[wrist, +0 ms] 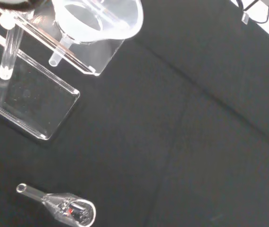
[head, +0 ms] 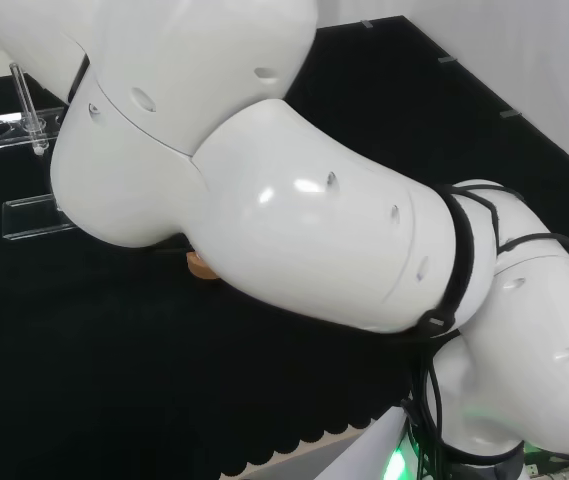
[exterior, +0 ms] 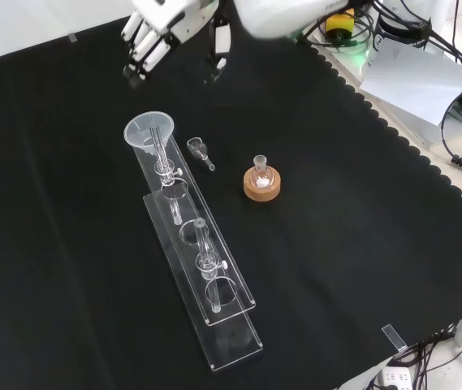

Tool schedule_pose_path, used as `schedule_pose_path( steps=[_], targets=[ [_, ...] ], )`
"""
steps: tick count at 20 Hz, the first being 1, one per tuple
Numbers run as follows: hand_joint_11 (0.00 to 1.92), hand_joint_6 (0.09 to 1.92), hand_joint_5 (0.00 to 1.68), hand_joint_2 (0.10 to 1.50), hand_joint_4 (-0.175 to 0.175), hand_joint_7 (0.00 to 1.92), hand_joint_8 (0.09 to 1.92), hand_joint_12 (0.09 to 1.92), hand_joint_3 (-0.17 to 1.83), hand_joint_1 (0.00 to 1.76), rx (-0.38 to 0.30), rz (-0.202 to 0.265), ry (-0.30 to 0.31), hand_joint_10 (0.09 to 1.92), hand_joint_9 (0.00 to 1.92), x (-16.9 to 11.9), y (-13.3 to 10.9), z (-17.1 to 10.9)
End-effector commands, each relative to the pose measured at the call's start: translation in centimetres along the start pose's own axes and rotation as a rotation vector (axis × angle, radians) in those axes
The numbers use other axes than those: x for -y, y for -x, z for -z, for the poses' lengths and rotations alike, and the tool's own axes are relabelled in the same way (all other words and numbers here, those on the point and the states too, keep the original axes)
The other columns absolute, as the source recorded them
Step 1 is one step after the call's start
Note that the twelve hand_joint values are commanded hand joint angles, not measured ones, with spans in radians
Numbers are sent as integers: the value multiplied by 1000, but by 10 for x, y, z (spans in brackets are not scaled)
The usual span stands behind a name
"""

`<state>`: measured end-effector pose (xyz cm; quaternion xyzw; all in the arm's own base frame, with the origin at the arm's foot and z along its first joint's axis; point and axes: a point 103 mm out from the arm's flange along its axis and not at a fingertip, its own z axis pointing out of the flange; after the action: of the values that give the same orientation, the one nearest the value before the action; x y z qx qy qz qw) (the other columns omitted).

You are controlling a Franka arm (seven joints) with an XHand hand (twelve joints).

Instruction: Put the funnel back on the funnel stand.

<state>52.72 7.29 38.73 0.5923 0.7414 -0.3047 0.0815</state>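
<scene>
One funnel [exterior: 149, 130] on stand [exterior: 214, 313], hand [exterior: 153, 36] apart above

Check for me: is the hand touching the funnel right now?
Apart. In the front view the hand hangs above the funnel, which sits in the stand, with bare black cloth showing between them.

Arm [head: 294, 210] was glossy white, with fat rounded links, small recessed screw holes, dark seams at joints. Black cables [head: 464, 250] were strapped round one joint; a green light glowed near the base. Hand [exterior: 153, 32] was white with black fingertip sections.
</scene>
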Motion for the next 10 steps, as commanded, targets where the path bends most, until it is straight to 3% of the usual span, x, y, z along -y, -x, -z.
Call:
schedule_pose_path(
  steps=[1, 10],
  targets=[
    [544, 87, 337, 616, -42, 277, 682, 1300, 548, 708, -162, -51, 64, 87, 802, 53, 13, -11],
    [562, 87, 366, 629, -43, 321, 680, 1296, 557, 723, -296, -110, 86, 87, 828, 108, 14, -37]
  ],
)
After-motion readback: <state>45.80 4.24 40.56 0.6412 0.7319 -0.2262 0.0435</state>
